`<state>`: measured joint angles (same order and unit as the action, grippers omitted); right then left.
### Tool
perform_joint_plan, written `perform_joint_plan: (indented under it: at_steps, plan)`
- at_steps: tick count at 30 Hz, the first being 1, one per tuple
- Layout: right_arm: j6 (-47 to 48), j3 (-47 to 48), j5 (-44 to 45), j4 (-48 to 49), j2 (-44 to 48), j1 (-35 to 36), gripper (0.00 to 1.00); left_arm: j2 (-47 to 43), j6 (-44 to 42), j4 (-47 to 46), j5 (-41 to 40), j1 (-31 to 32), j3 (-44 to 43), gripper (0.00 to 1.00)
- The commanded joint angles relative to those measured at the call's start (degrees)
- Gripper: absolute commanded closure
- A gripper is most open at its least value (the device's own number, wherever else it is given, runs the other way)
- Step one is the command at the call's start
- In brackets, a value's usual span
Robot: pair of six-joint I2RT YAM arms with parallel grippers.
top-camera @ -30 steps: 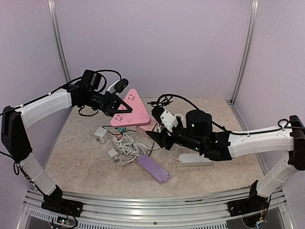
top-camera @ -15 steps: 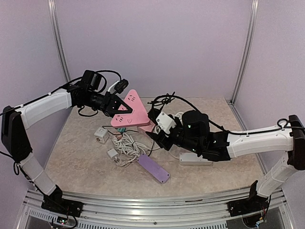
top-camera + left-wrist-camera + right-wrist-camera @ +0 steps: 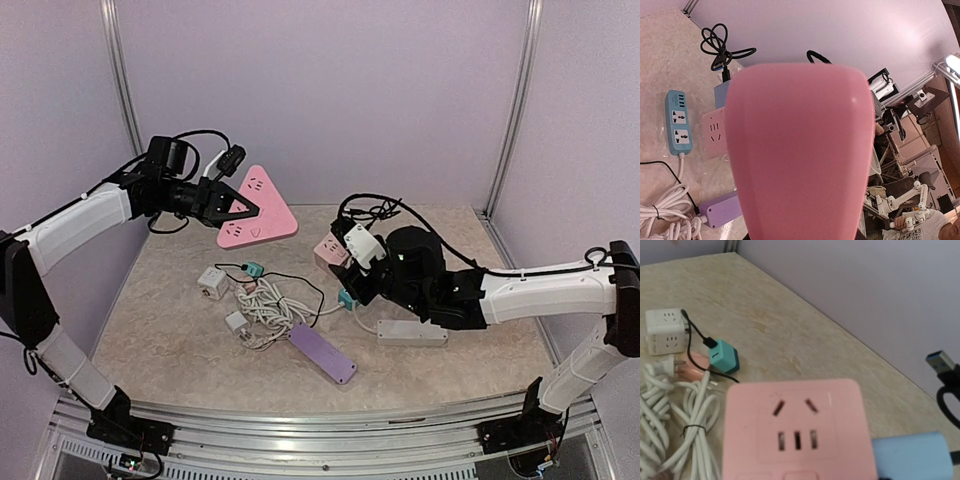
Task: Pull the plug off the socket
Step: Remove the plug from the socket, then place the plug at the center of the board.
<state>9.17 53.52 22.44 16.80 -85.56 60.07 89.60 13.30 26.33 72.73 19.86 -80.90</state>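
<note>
The left pincer (image 3: pixel 236 207), clamped on the pink triangular socket (image 3: pixel 266 200), has lifted it up and away from the white cords (image 3: pixel 266 306); the right pincer (image 3: pixel 350 273) is closed on the pink square socket.

Triangular power strip (image 3: pixel 262 205) up off the table (image 3: pixel 160 330) at rear left, in the left gripper (image 3: pixel 235 207). Cube adapter (image 3: pixel 210 281) on the table in front of it, small charger (image 3: pixel 254 269) just to its right. Cable bundle (image 3: pixel 262 303) in front of the charger. Long power strip (image 3: pixel 322 352) front right of the bundle, touching it. Square socket block (image 3: pixel 328 250) at centre. Second power strip (image 3: pixel 412 332) right of centre, under the right arm. Loose cable (image 3: pixel 372 209) behind.
</note>
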Motion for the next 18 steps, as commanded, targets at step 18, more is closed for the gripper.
perform_joint_plan:
  at_steps: [18]
  plan:
    - [-3.0, -4.7, -0.2, 5.5, 10.9, -1.6, 1.00, -16.1, 10.2, -1.6, -53.5, 1.1, 23.3, 0.97]
